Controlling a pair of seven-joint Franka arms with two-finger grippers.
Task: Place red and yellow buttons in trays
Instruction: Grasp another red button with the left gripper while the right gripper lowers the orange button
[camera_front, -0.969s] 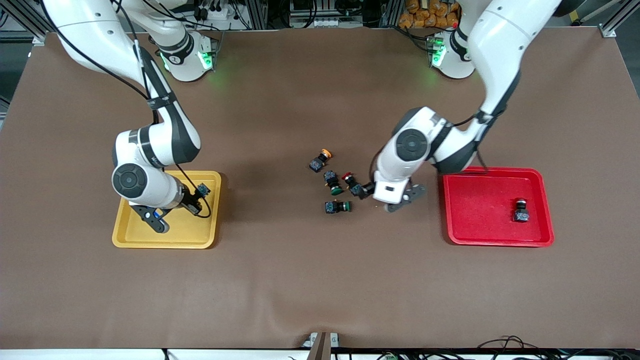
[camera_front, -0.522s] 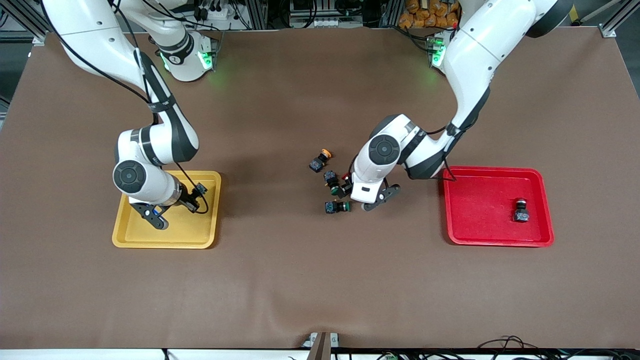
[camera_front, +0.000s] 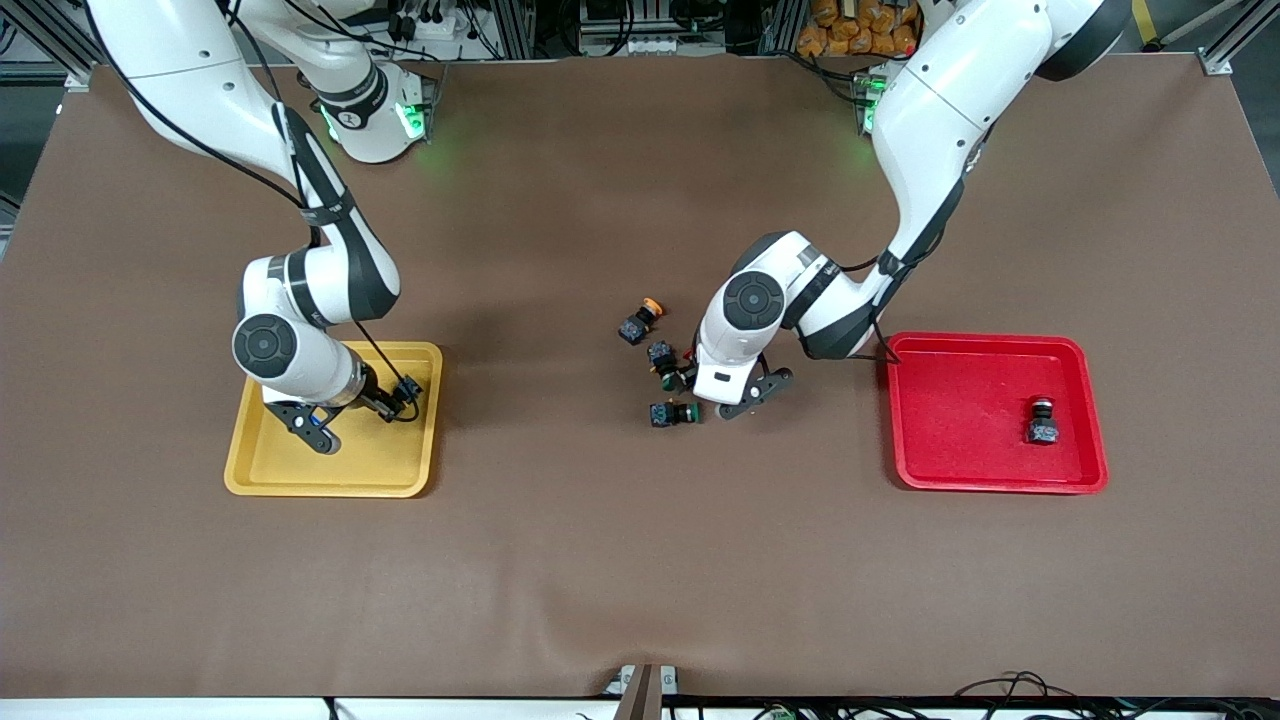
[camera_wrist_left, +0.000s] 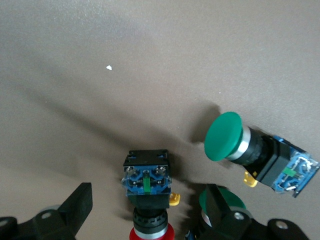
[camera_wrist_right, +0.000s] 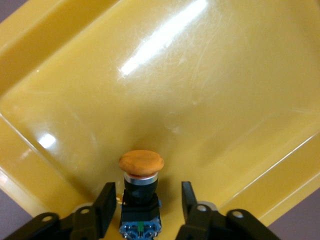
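Step in hand: yellow button (camera_wrist_right: 141, 180) set down in yellow tray (camera_front: 260, 470); right pincer (camera_wrist_right: 147, 200) open around it.
Left pincer (camera_wrist_left: 149, 212): open, astride red button (camera_wrist_left: 146, 192), mid-frame on tabletop (camera_front: 600, 560).
Next move: judged, close left fingers squarely on the block body, clear of the green buttons (camera_front: 665, 365) beside it.
Count: red two, one in red tray (camera_front: 960, 470); yellow two, one loose (camera_front: 640, 320); green two; trays two.

Left pincer (camera_wrist_left: 145, 220) low, fingers spread wide, right pincer (camera_wrist_right: 145, 205) low, fingers parted
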